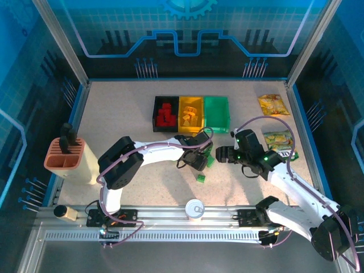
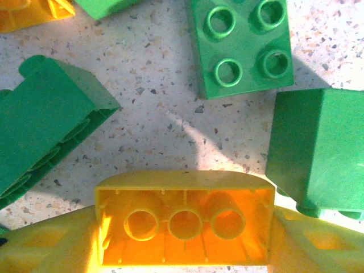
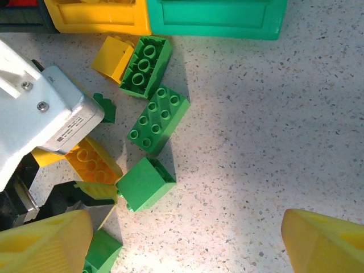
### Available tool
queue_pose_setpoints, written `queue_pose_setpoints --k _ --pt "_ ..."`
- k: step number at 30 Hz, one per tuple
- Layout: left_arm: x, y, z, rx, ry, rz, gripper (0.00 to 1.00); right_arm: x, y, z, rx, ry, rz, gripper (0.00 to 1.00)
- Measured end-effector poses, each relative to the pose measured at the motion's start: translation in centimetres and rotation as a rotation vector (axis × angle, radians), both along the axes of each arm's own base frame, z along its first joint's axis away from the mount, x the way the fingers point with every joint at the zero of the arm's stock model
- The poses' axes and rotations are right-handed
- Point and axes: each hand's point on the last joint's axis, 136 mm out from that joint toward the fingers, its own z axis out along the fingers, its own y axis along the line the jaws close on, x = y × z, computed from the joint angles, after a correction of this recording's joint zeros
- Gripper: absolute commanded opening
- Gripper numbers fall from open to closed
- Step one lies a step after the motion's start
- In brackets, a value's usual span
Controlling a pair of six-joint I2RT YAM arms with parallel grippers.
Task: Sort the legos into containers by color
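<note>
At the middle of the table, on the near side of the bins, we find the left pincer (image 2: 182,253) narrowed onto a yellow brick (image 2: 183,196). Its pads meet both short ends, so the brick's long axis runs finger to finger. Green bricks (image 2: 242,45) crowd close. The yellow bin (image 1: 191,99) lies toward the far edge. The right pincer (image 3: 182,244) hangs wide, holding nothing.
</note>
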Motion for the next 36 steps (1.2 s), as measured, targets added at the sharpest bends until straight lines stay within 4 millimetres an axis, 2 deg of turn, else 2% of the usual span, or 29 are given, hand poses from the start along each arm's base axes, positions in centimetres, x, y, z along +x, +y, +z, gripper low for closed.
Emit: queue_pose_setpoints --k 8,11,16,19,27,32,36 --pt "0.1 0.2 0.3 -0.002 0.001 0.005 0.62 0.0 -0.1 0.8 0.019 -0.026 -0.006 0.87" --pt "0.8 0.7 1.8 -0.032 -0.015 0.027 0.62 0.0 -0.3 1.2 0.025 -0.038 -0.013 0.87" --pt "3.5 2.2 6.6 -0.138 -0.082 0.100 0.62 -0.3 -0.6 0.8 0.026 -0.035 -0.020 0.87" --pt "5.0 3.3 8.4 -0.180 -0.118 0.146 0.62 -0.7 -0.8 0.2 0.022 -0.022 -0.022 0.87" --pt "7.9 5.4 9.7 -0.238 -0.126 0.259 0.63 -1.6 -1.1 -1.3 0.027 0.012 -0.030 0.87" --pt "11.0 5.1 12.6 -0.304 -0.174 0.294 0.63 -2.0 -1.3 -1.9 0.033 0.026 -0.033 0.87" --pt "13.9 4.9 13.6 -0.336 -0.190 0.319 0.63 -2.4 -1.3 -2.2 0.045 0.030 -0.035 0.87"
